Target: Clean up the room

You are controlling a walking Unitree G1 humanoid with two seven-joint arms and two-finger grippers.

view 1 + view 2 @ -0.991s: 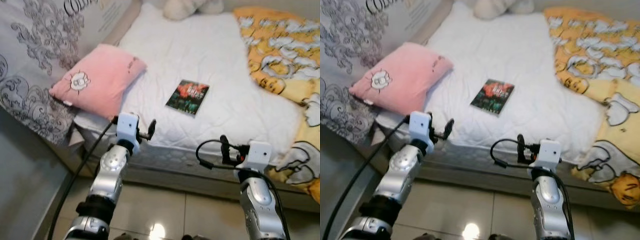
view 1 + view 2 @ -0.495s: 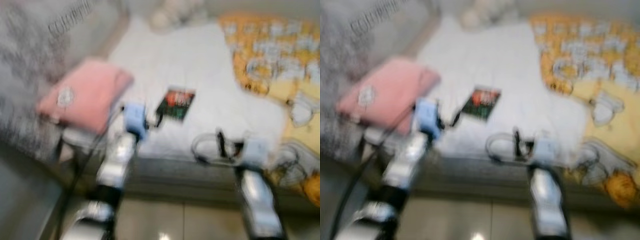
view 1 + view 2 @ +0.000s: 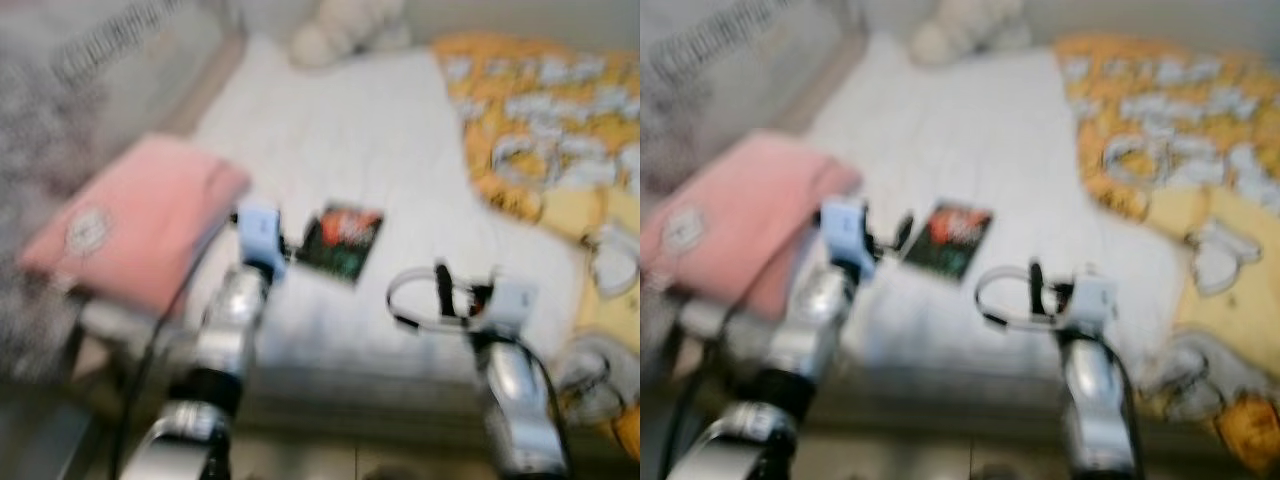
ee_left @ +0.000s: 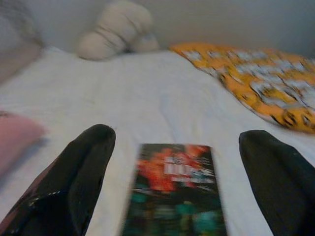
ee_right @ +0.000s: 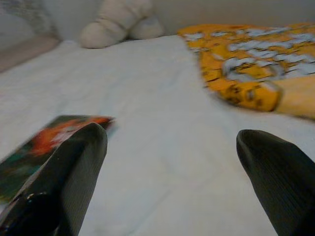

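Observation:
A dark book with a red and green cover (image 3: 342,240) lies flat on the white bed (image 3: 400,130). My left gripper (image 3: 288,243) hovers right beside the book's near left edge; in the left wrist view its fingers (image 4: 74,172) stand open with the book (image 4: 174,189) straight ahead between them. My right gripper (image 3: 440,292) is over the bed's front part, to the right of the book, and it is open too; in its wrist view the book (image 5: 39,147) lies off to one side. The head views are blurred.
A pink pillow (image 3: 135,222) rests on the bed's left side. A yellow patterned quilt (image 3: 545,150) covers the right side. A pale plush toy (image 3: 345,25) sits at the bed's far end. A patterned wall hanging (image 3: 60,90) runs along the left.
The whole picture has shifted, so the camera has moved closer to the bed. My left gripper now sits beside the book rather than at the bed's front edge.

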